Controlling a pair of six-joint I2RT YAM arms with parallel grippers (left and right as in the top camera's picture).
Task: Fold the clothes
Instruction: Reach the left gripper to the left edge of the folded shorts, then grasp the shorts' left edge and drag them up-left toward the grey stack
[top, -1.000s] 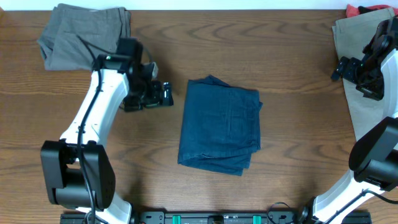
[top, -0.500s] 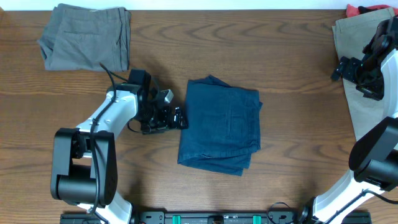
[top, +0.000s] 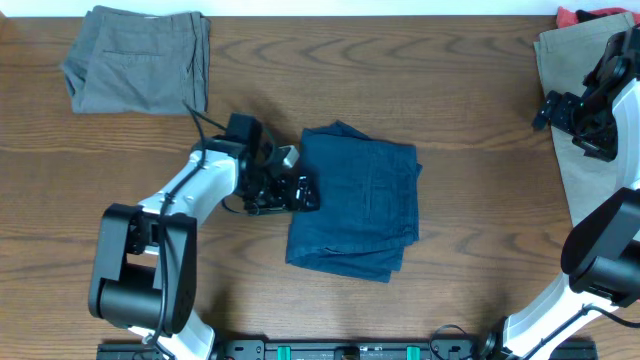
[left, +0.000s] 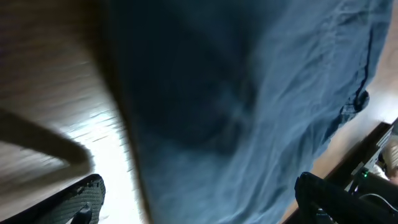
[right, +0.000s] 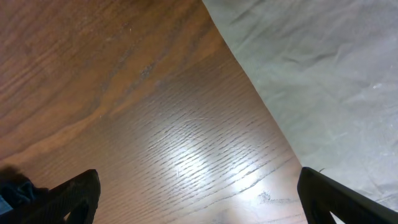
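— Where are the navy shorts (top: 355, 200)?

— In the middle of the table (top: 480, 250), already folded into a compact rectangle, with layered edges showing along the near side.

— And the left gripper (top: 303, 193)?

— It is low at the left edge of the shorts. In the wrist view its fingers stand wide apart with blue cloth between them, and it grips nothing.

— Which step is this, then?

— I judge it to be the start of a grasp on that edge, either for one more fold or to carry the pair away. The next move calls for closing on every layer at once, or the stack will slide open.

— What about the right gripper (top: 556, 108)?

— It is far off at the right, spread open and empty, above bare wood just beside the tan shorts (top: 590, 200), which lie spread out and look unfolded. The olive-grey shorts (top: 140, 55) sit folded at the far left corner.
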